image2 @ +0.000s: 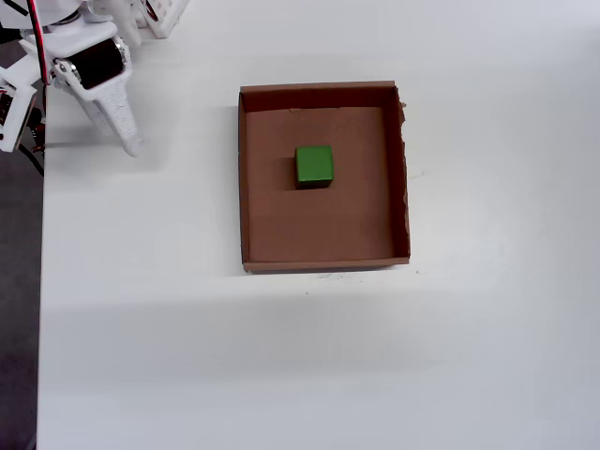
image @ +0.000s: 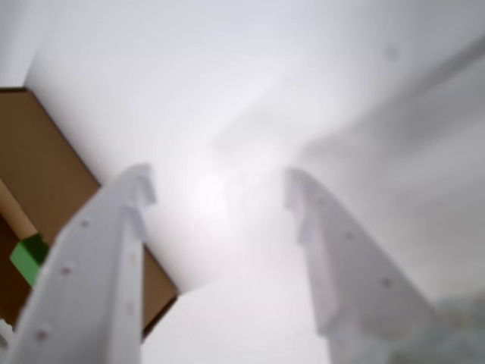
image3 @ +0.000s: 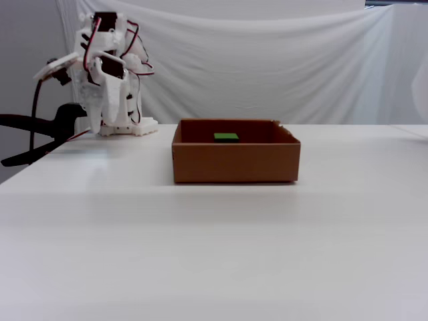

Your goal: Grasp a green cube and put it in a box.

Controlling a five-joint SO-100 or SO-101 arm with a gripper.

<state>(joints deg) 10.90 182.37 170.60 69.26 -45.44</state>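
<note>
Overhead, low side and wrist cameras share the box (image2: 403,178).

Arm folded back; claw (image: 220,197) empty, fingers spread apart.

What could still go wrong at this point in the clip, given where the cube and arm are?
Little, by the look of it. The green cube already sits inside the box, and the gripper is open and empty, off to the box's left in the overhead view.
1. The light cardboard box is not fixed down, so an arm swing toward it could knock it.
2. The black clamp sits close to the arm and might snag it.
</note>
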